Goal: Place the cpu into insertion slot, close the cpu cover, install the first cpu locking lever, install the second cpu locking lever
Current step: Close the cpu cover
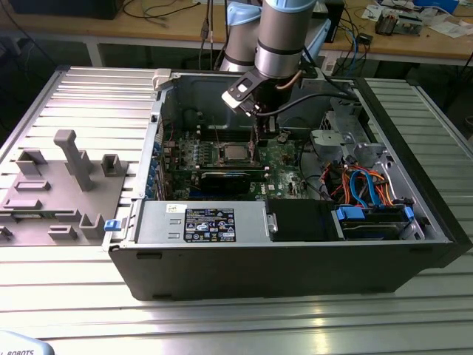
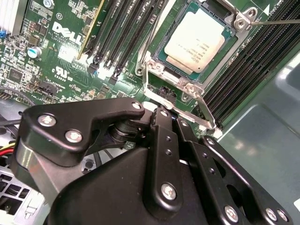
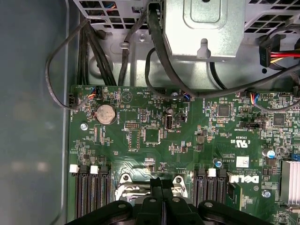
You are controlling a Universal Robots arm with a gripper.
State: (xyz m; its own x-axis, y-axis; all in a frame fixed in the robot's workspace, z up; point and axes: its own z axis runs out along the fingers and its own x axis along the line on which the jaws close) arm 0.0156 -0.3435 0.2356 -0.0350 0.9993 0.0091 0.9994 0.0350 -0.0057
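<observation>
Where it lies flat, silver face up, one square chip sits framed by one cover. Two wire levers flank it; claw clenched beside the nearer.

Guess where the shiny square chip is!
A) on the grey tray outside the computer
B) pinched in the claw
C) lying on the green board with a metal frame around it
C: the cpu lies flat on the green board, ringed by the silvery cpu cover.
</observation>
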